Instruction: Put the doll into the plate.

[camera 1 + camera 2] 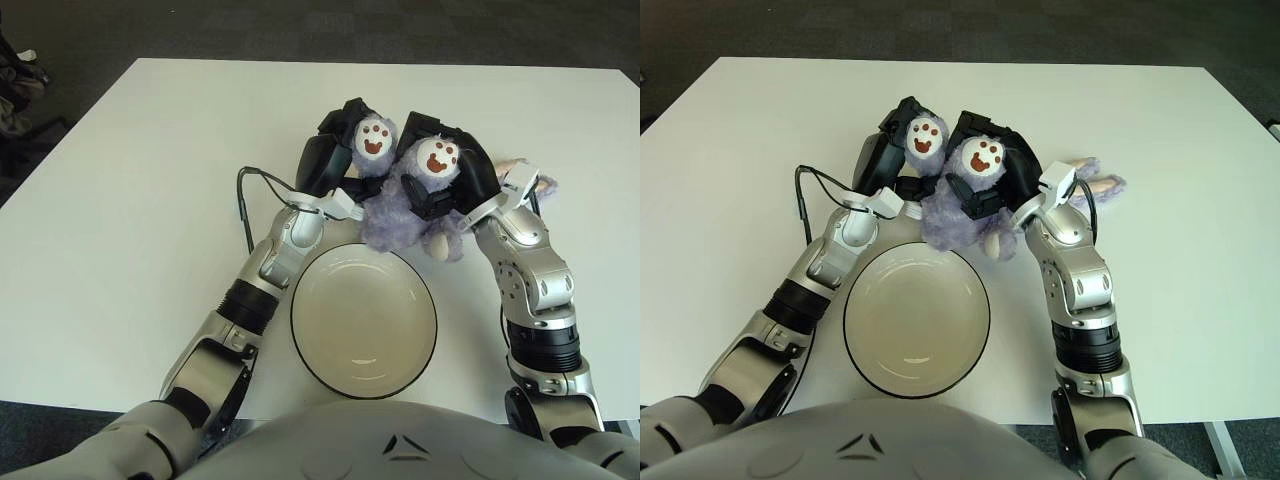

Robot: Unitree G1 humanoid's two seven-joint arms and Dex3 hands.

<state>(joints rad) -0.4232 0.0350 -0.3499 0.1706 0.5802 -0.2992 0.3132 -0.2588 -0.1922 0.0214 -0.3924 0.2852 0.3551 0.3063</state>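
The doll's (395, 205) body is partly covered by the left hand (335, 150) and right hand (455, 170) clasped around it. The near edge of the worktop (120, 250) is partly hidden by the robot's torso. The worktop's near left corner is cut off in the right eye view.

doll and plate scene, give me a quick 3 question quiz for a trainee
1. True or false: the doll already lies inside the plate.
2. Which grips the doll? A) left robot hand only B) right robot hand only C) both
3. Fill in: the plate sits on the white ____, nearer the robot than the doll.

Key: 1 false, it is held just beyond the plate's far rim; 2 C; 3 table.
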